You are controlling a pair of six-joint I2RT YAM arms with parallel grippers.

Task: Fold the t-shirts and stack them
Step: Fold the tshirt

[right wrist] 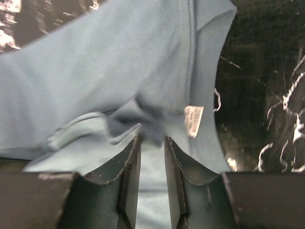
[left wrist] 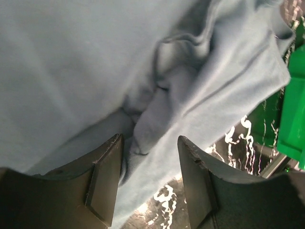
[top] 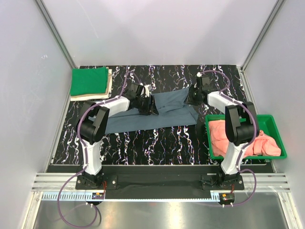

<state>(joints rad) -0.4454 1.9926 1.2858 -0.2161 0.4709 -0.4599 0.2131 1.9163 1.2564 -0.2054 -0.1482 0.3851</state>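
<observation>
A slate blue-grey t-shirt (top: 164, 117) lies spread and rumpled across the middle of the black marbled mat. My left gripper (top: 148, 104) hovers over its middle. In the left wrist view its jaws (left wrist: 150, 143) stand open, with a raised fold of the blue cloth (left wrist: 95, 62) lying between and beyond them, not pinched. My right gripper (top: 195, 97) is at the shirt's upper right end. Its jaws (right wrist: 152, 139) stand a little open at the neck, with bunched cloth (right wrist: 95, 71) at their tips. A white label (right wrist: 193, 119) shows beside them.
A folded bright green t-shirt (top: 89, 81) rests on a beige one (top: 110, 82) at the back left corner. A rigid green tray (top: 272, 119) at the right holds salmon-pink t-shirts (top: 224, 136). White walls enclose the mat (top: 157, 148); the tray's edge (left wrist: 295, 119) shows in the left wrist view.
</observation>
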